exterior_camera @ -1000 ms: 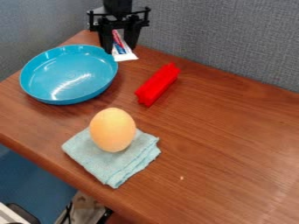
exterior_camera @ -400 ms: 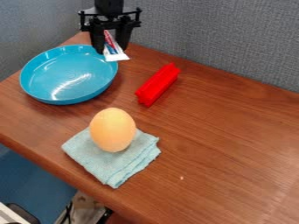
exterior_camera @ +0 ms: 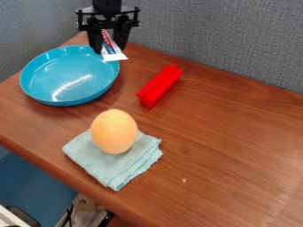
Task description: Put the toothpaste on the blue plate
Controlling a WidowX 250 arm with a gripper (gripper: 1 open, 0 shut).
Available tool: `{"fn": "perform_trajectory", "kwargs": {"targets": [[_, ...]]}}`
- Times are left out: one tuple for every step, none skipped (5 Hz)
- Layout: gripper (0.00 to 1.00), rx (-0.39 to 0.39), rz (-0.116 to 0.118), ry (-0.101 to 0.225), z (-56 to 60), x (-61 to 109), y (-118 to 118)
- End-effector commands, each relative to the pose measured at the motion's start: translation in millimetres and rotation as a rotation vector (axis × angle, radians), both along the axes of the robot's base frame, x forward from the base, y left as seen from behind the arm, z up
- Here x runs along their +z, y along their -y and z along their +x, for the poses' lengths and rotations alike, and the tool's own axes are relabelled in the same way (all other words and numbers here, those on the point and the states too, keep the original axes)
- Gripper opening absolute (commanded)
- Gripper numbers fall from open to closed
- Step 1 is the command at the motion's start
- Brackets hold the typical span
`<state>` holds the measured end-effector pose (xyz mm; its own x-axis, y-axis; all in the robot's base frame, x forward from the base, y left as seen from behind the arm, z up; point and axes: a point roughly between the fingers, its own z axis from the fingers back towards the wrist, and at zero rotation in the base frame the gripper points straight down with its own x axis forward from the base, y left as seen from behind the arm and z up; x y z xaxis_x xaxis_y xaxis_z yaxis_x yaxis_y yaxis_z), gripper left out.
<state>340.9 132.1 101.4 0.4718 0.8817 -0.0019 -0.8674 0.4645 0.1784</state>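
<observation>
The toothpaste [exterior_camera: 112,47], a small white tube with red and blue print, hangs tilted between the black fingers of my gripper [exterior_camera: 109,41], which is shut on it. It is lifted off the table at the back, just above the far right rim of the blue plate [exterior_camera: 69,75]. The plate is a round glossy blue dish at the left of the table with nothing in it.
A red rectangular block [exterior_camera: 159,84] lies on the wooden table [exterior_camera: 225,133] to the right of the plate. An orange egg-shaped object [exterior_camera: 113,130] sits on a pale blue-green cloth [exterior_camera: 115,158] near the front edge. A grey wall stands behind.
My gripper has lifted the toothpaste off the table and carried it left toward the plate's far rim. Nothing else has moved.
</observation>
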Motion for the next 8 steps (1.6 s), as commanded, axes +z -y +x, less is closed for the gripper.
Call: {"fn": "perform_trajectory", "kwargs": {"targets": [[0.00, 0.004, 0.036, 0.042, 3.0, 17.2, -13.4], [0.00, 0.011, 0.040, 0.034, 1.9, 15.2, -16.6], [0.00, 0.019, 0.043, 0.027, 0.6, 13.1, -20.1], [0.00, 0.030, 0.048, 0.019, -0.9, 10.1, -25.8], [0.00, 0.039, 0.052, 0.010, -2.2, 7.2, -30.1], [0.00, 0.046, 0.055, 0.002, -3.4, 3.8, -34.4], [0.00, 0.053, 0.057, -0.005, -4.5, 1.5, -38.0], [0.00, 0.058, 0.057, -0.012, -5.3, -0.5, -40.7]]}}
